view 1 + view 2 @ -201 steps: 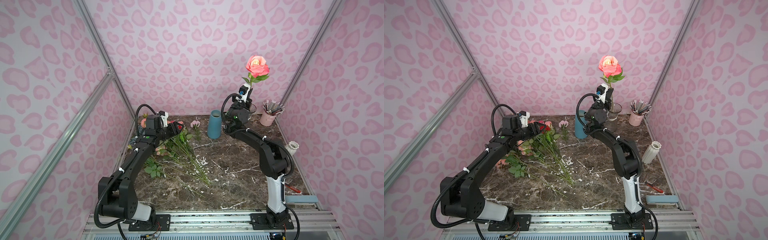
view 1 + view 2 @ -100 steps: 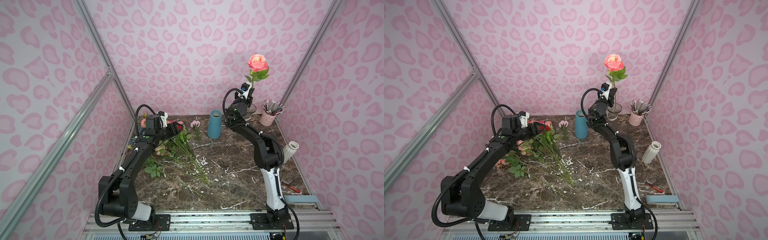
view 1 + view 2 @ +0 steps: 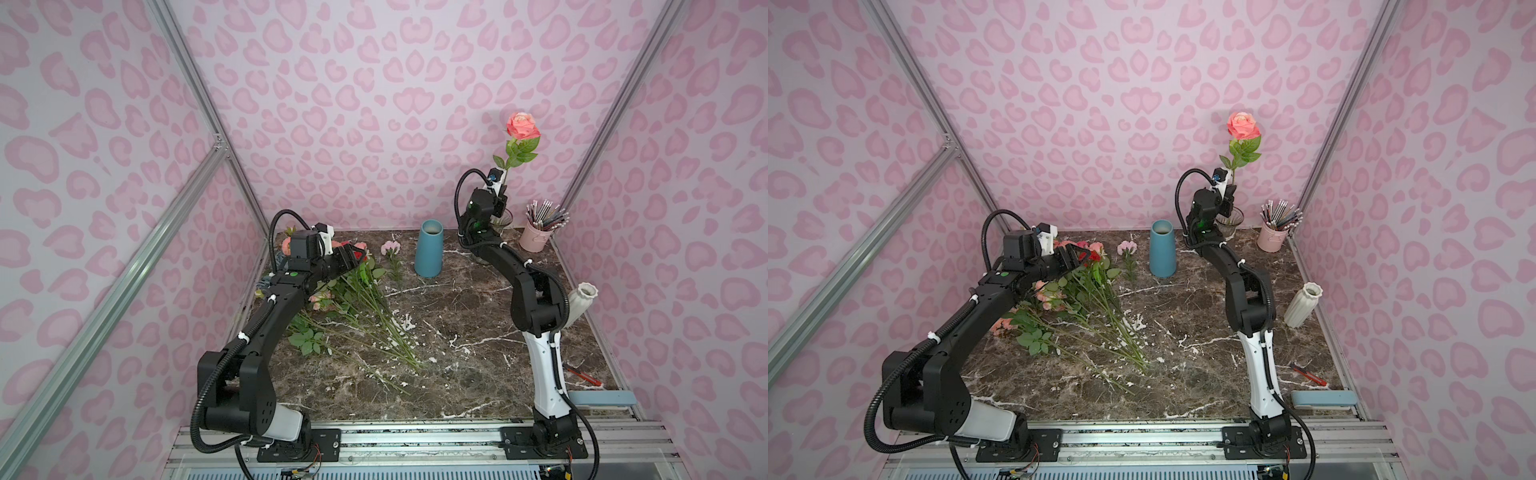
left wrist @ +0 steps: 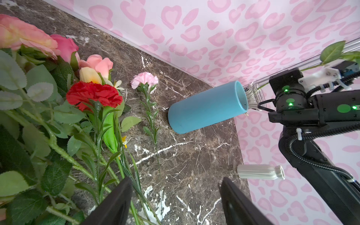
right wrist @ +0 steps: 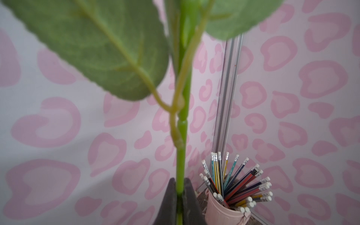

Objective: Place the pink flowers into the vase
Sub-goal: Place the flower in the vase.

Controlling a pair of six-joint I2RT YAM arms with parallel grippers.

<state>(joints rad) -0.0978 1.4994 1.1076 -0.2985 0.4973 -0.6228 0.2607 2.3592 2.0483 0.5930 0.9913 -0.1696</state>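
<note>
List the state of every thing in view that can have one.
right gripper: shut on the pink rose stem
pink rose: held upright, bloom above the glass vase
left gripper: open, empty, by the flower pile
flower pile: lying on the table
blue vase: upright, no flowers inside
glass vase: upright
white vase: upright, no flowers inside
pencil cup: upright, full of pencils

Right tool [image 5: 180, 190] raised and clamped; left tool [image 4: 175, 182] also raised, jaws apart.
</note>
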